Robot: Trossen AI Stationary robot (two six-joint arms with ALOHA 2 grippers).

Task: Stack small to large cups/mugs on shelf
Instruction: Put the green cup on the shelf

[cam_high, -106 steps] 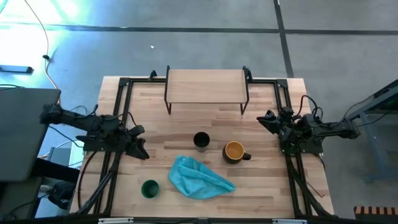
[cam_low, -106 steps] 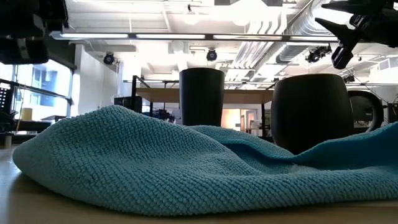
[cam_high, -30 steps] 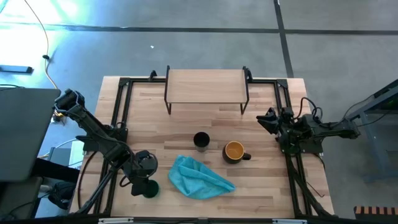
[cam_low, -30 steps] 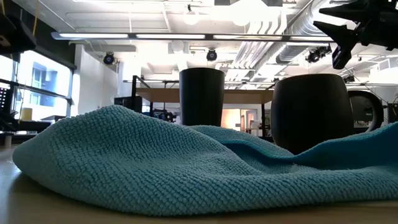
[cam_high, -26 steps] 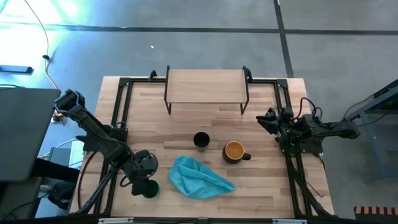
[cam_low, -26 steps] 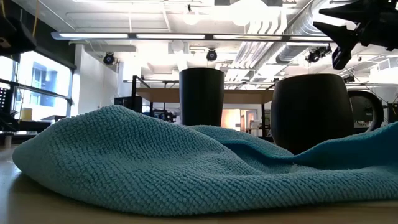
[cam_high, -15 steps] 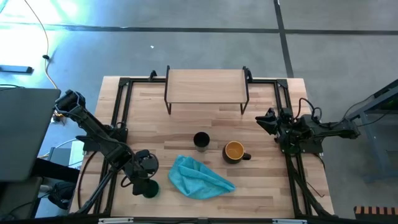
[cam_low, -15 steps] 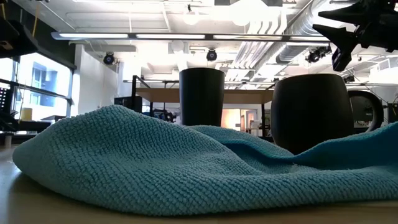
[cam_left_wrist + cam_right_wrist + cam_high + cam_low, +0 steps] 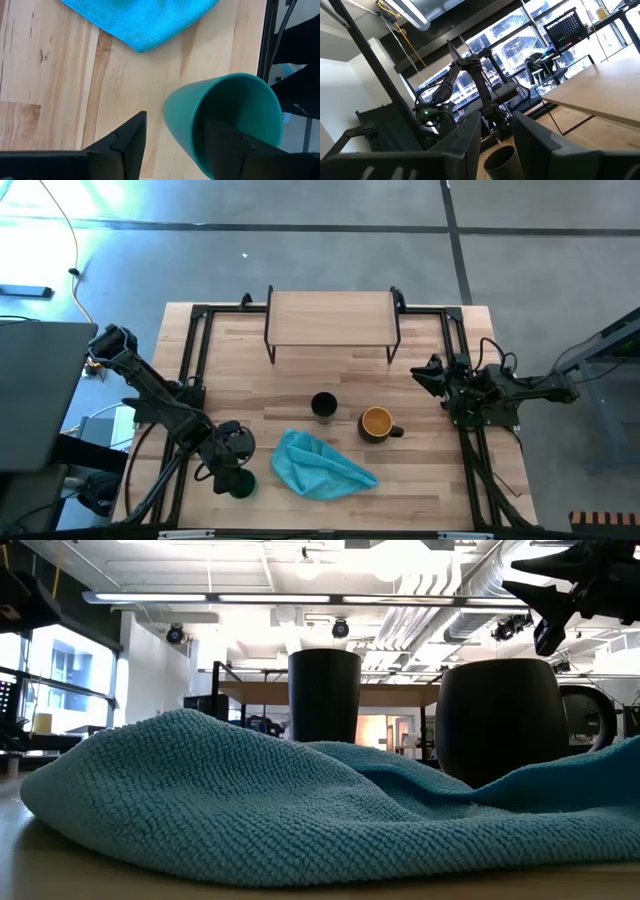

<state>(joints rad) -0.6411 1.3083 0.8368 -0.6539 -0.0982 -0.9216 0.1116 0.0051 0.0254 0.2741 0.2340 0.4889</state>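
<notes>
Since the earliest frames the left arm has swung from its rest by the table's left edge down to the near-left corner, while over the last second nothing visible has shifted. Its left gripper (image 9: 170, 132) now sits over the small green cup (image 9: 222, 117): the wrist view shows one dark finger outside the cup's wall and the other reaching inside its mouth, the jaws fairly wide and straddling the rim, and whether they already press the wall I cannot tell. The cup seems to rest on the tabletop (image 9: 430, 470), so the first pick looks only just begun. None of the stacking is done: the shelf (image 9: 330, 318), a light-wood board on thin black legs at the far middle of the table, carries nothing. The taller black cup (image 9: 323, 406) stands at mid-table, with the dark mug (image 9: 377, 423) with its yellow-orange inside just to its right, handle pointing right; both are untouched and well apart from the shelf. All three vessels are left to nest or stack by size and to set on the shelf. The right gripper (image 9: 434, 373) waits near the table's right edge, raised, its fingers partly apart and holding nothing. A crumpled blue cloth (image 9: 320, 465) lies between the green cup and the mug, filling the low view's foreground. The surface is pale butcher-block wood in a black metal frame, on a grey concrete floor; beyond it is an open workshop with ceiling strip lights, ducting, large windows and another robot arm farther off.
</notes>
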